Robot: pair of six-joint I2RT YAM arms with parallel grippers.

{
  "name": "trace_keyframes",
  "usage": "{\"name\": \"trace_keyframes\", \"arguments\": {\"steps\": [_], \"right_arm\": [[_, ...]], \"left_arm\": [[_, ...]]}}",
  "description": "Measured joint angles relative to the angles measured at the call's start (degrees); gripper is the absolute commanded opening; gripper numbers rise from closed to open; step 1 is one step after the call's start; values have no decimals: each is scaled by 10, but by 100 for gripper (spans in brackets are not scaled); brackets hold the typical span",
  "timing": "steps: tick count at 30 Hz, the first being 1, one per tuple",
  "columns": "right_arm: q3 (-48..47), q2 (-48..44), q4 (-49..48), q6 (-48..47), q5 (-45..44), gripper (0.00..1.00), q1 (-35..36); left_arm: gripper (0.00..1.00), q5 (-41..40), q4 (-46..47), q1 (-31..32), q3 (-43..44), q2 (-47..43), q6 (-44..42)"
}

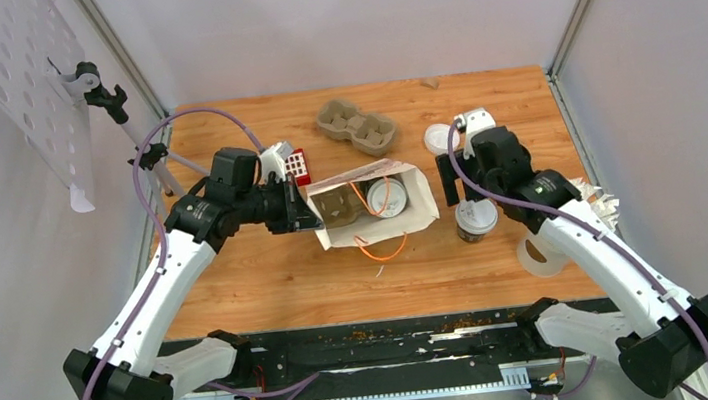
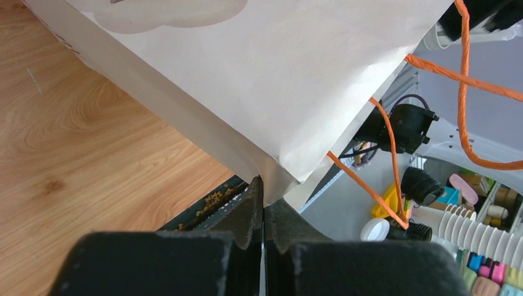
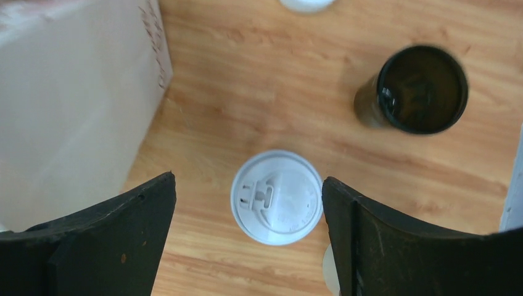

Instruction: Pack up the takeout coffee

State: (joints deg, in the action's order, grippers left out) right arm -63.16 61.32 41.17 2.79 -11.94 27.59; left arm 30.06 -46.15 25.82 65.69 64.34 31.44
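White paper bag pinched by the left gripper; right gripper spread over a lidded takeout cup.

Left fingers are clamped flat on a folded corner of the bag at its 9 o'clock side. The bag sits mid-table with its mouth up to the overhead camera and its orange cord handles loose. Inside it are a pulp cup tray and a second lidded cup. Right fingers stand wide, one on each side of the takeout cup and clear of its lid; this cup stands on the wood just off the bag's 3 o'clock side. A lidless dark cup stands near it in the wrist view. A spare pulp tray lies at the bag's 12 o'clock and a loose white lid at about 2 o'clock.
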Motion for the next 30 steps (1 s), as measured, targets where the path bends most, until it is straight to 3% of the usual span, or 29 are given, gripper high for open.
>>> {"name": "trace_keyframes", "arguments": {"steps": [5,6,10,30], "right_arm": [[85,-24,-1,59,-13,91,-16],[96,-30,-1,73,-18,100,-18],[136,-46,-20,122,-30,96,-30],[203,-44,-83,139,-14,90,-66]], "left_arm": [[0,-7,-10,-1,5,-4,0],[0,-8,-13,-1,5,-4,0],[0,-11,-30,-1,10,-5,-5],[0,-10,-44,-1,18,-5,-13]]}}
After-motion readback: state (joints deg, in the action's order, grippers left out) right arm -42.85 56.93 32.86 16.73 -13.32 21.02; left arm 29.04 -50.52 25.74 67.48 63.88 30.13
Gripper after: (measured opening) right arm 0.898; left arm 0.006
